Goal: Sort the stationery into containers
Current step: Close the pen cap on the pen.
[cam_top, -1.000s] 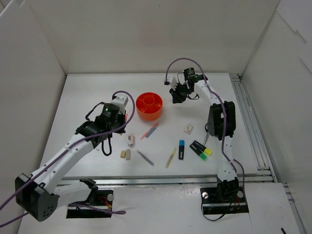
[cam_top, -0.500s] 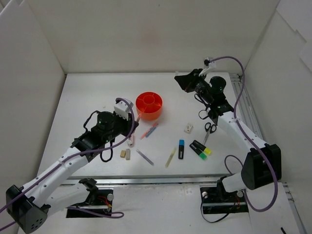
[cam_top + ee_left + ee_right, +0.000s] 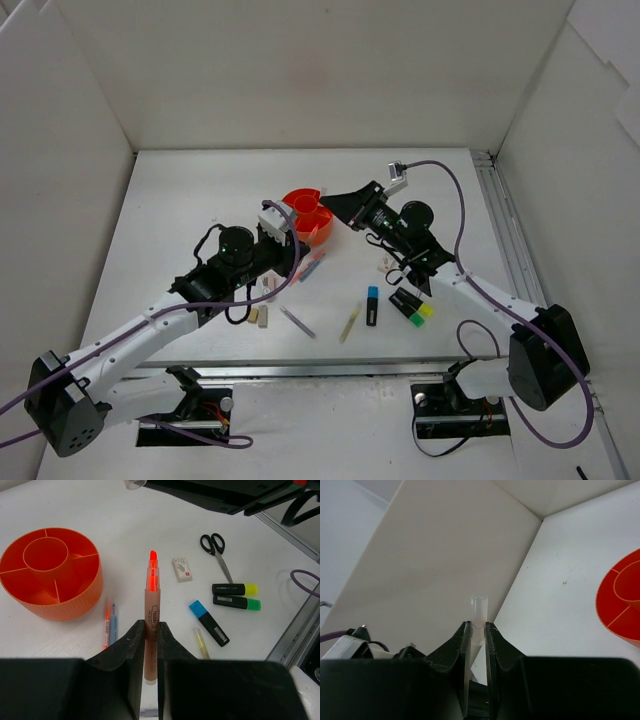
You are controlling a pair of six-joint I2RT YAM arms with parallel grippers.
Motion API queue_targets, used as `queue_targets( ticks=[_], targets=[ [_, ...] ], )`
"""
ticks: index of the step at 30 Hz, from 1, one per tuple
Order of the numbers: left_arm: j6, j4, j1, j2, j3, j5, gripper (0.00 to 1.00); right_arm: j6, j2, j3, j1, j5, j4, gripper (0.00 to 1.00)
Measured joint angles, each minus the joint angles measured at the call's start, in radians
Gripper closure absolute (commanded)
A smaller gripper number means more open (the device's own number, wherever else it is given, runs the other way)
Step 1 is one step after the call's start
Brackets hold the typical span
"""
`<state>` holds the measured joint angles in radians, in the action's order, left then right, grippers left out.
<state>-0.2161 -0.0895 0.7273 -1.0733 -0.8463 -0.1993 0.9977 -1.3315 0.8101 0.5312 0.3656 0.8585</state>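
The white worktop (image 3: 180, 190) is carrying everything. The orange organiser (image 3: 60, 605) is sitting toward the far middle, its compartments showing nothing inside. Both hands are hovering just beside it, tips pointing at each other.

The left hand (image 3: 150, 630) is pinching an orange marker (image 3: 151, 595), its bright tip bare and pointing away from the wrist. The right hand (image 3: 478, 627) is pressing its fingers onto a small clear cap (image 3: 479, 607), which is sticking out past them.

Black scissors (image 3: 216, 547) are lying to the right. Nearer the arms, yellow (image 3: 234, 589) and green (image 3: 236, 602) highlighters are lying side by side, with a blue one (image 3: 209, 622) close by. Thin orange (image 3: 106, 625) and blue (image 3: 113, 625) pens are lying together just beside the organiser's wall. A yellow pen (image 3: 201, 643) is lying next to the blue highlighter. A white eraser (image 3: 181, 569) is lying between the scissors and the marker's tip.
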Motion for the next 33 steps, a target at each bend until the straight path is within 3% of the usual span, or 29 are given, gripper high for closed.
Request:
queue_targets(
  ticks=[9,33],
  targets=[
    [-0.005,-0.013,0.009,-0.011,0.000,0.005,1.00,-0.026,0.080,-0.040,0.047,-0.034,0.044,1.00],
    [-0.057,-0.047,0.021,0.032,0.007,0.051,1.00,-0.182,0.056,-0.081,0.131,-0.159,0.050,1.00]
  ],
)
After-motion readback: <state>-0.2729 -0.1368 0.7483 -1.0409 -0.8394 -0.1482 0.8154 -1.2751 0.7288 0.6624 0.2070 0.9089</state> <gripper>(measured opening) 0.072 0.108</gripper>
